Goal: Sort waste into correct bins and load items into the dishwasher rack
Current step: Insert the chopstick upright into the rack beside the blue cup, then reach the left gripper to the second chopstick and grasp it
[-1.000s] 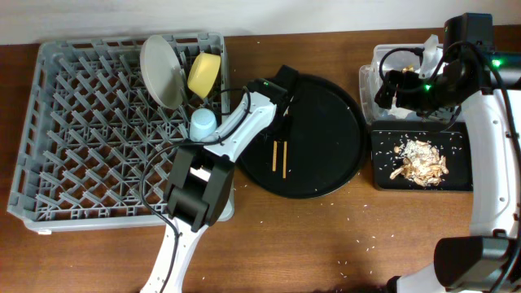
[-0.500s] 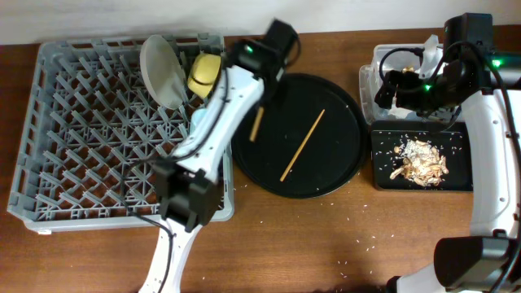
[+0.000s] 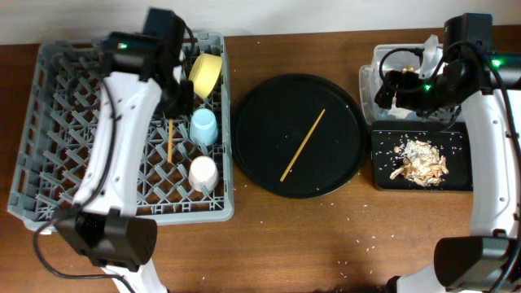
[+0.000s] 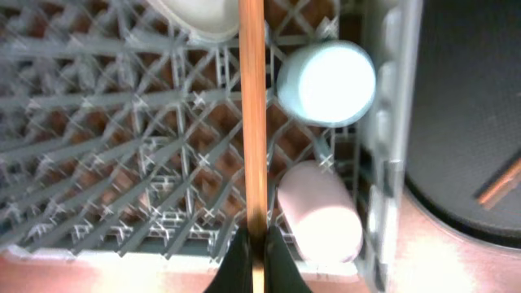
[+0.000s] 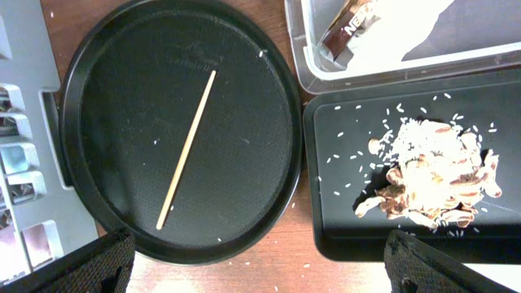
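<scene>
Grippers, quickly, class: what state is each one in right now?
Left gripper: shut on a chopstick above the dishwasher rack.
Right gripper: open, holding nothing.

Left fingers (image 4: 234, 267) pinching chopstick (image 4: 251, 122), right fingers (image 5: 94, 267) spread wide

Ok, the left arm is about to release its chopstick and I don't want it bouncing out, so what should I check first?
1. Grip: left gripper shut on the held chopstick: ok.
2. Position: held chopstick over the dishwasher rack: ok.
3. Neighbours: blue cup and pink cup sit off to one side: ok.
4. Height above the rack floor: cannot tell.
5. Pair complete: not ok, the second chopstick lies on the round black tray.
</scene>
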You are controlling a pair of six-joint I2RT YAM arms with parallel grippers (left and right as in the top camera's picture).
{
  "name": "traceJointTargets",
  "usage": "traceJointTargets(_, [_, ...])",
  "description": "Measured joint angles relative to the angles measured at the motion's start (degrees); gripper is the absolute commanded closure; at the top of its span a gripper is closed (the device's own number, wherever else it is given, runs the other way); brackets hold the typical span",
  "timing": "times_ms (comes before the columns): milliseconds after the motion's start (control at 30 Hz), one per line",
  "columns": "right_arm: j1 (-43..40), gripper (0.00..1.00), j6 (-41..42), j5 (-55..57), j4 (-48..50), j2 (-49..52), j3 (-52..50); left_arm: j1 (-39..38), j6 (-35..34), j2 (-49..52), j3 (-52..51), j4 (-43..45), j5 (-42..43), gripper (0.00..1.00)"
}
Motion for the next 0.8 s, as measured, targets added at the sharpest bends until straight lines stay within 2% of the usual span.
traceJointTargets(33, [0.0, 0.02, 0.0, 0.0, -0.1, 0.0, 0.0, 0.4, 0.0, 0.4, -5.5, 4.4, -0.1, 1.00])
traceJointTargets(200, [0.0, 0.01, 0.0, 0.0, -0.1, 0.0, 0.0, 3.2, 0.0, 0.8, -22.0, 15.7, -0.8, 0.99])
traceJointTargets(233, [0.0, 0.02, 0.0, 0.0, 0.0, 0.0, 0.0, 3.8, 0.0, 0.8, -23.8, 16.9, -0.9, 0.94])
traceJointTargets(300, [0.0, 0.01, 0.0, 0.0, 0.0, 0.0, 0.0, 4.3, 0.2, 0.8, -24.7, 17.6, -1.0, 0.58])
traceJointTargets(333, [0.0, 0.02, 0.0, 0.0, 0.0, 0.0, 0.0, 4.3, 0.6, 0.8, -24.7, 17.9, -1.0, 0.53])
traceJointTargets(500, [0.0, 0.01, 0.0, 0.0, -0.1, 0.0, 0.0, 4.3, 1.6, 0.8, -23.1, 16.6, 0.7, 0.51])
traceJointTargets(633, [0.0, 0.01, 0.0, 0.0, -0.1, 0.0, 0.0, 3.3, 2.4, 0.8, -12.4, 12.3, 4.3, 0.56])
traceJointTargets(667, [0.0, 0.02, 0.0, 0.0, -0.1, 0.0, 0.0, 2.3, 2.5, 0.8, -9.4, 12.3, 6.0, 0.51])
traceJointTargets(800, [0.0, 0.01, 0.0, 0.0, -0.1, 0.0, 0.0, -9.8, 3.6, 0.9, -4.7, 19.3, 11.8, 0.51])
